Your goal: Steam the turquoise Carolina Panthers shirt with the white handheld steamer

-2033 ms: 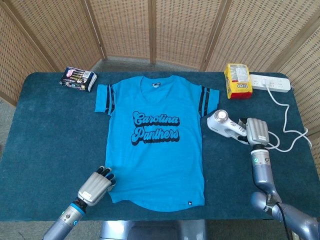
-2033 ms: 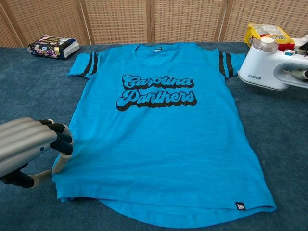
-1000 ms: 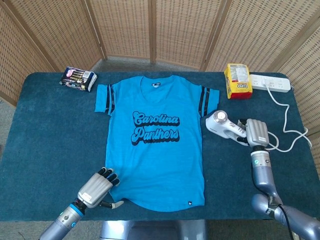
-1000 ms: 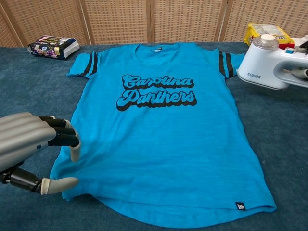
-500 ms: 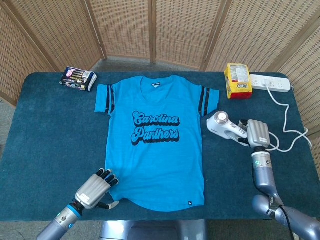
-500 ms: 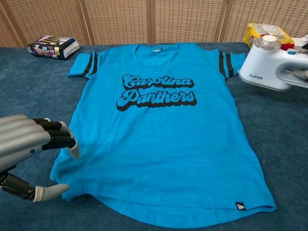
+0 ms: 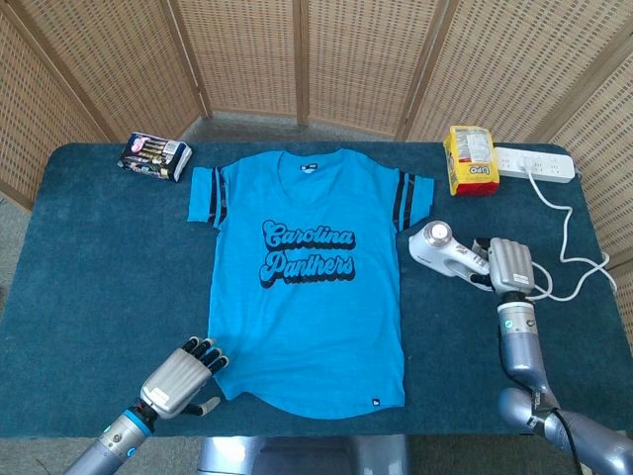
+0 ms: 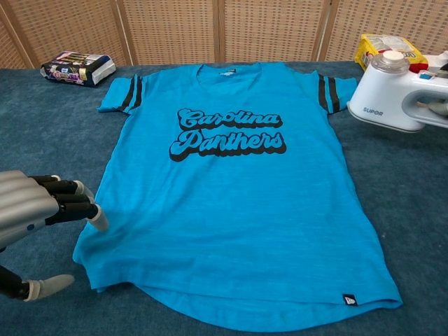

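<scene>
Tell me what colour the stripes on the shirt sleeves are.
The sleeve stripes are black, clearest in the chest view.

A turquoise shirt with black lettering and dark sleeve stripes lies on dark blue cloth, beside a white steamer and yellow packet.

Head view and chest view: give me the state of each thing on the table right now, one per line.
Shirt: flat, print side up.
Steamer: to the right of the shirt, handle in the right hand.
Left hand: holds nothing, fingers apart, at the shirt's lower left corner.
Power strip: lying flat, cord plugged in.
Yellow packet: lying unopened.
Dark packet: lying flat.
</scene>
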Robot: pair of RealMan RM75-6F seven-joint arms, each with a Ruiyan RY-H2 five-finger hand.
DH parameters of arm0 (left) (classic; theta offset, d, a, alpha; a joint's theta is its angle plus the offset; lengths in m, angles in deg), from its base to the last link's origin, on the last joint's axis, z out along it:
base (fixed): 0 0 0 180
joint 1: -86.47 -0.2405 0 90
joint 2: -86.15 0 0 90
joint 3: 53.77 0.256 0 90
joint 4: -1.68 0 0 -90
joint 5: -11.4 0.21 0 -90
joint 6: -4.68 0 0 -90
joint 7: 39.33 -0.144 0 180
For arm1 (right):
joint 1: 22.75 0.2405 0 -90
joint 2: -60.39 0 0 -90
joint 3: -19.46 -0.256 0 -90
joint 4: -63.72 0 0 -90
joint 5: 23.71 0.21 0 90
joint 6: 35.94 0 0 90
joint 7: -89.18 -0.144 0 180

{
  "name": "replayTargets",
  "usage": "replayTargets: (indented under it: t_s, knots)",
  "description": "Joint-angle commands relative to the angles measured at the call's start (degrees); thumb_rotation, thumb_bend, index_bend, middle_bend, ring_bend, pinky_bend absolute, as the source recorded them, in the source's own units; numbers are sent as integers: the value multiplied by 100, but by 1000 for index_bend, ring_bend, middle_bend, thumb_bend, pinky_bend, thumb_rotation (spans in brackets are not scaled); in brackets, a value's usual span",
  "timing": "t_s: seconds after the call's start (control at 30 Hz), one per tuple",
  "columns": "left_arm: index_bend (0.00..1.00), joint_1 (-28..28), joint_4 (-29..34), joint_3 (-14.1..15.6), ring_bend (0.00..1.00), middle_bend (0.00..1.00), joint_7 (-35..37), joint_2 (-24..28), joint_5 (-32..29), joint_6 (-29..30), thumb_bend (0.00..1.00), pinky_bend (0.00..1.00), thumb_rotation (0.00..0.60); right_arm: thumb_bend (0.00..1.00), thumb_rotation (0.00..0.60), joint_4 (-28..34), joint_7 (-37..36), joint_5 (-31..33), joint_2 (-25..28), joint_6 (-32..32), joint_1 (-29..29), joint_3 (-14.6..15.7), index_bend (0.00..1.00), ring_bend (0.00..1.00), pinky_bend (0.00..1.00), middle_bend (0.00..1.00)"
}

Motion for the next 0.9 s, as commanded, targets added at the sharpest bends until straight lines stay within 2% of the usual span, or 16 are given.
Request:
replayTargets:
  t_s: [0.03, 0.7, 0.9]
  knots:
    - [257, -6, -6, -3, 181, 289, -4, 1, -1, 7, 314, 249, 298, 308, 600, 13, 9, 8, 8, -10, -6, 1, 696, 754, 727, 722]
    - [258, 74, -322, -223, 156, 286, -690, -489, -380, -239, 326, 249, 305, 308, 600, -64, -159, 48, 28, 6, -57, -19, 696, 753, 727, 721]
    - [374, 87, -457, -271, 156, 286, -680, -688, -398, -220, 401, 249, 320, 308, 600, -62, -205, 59, 58, 0, -88, -24, 696, 753, 726, 721]
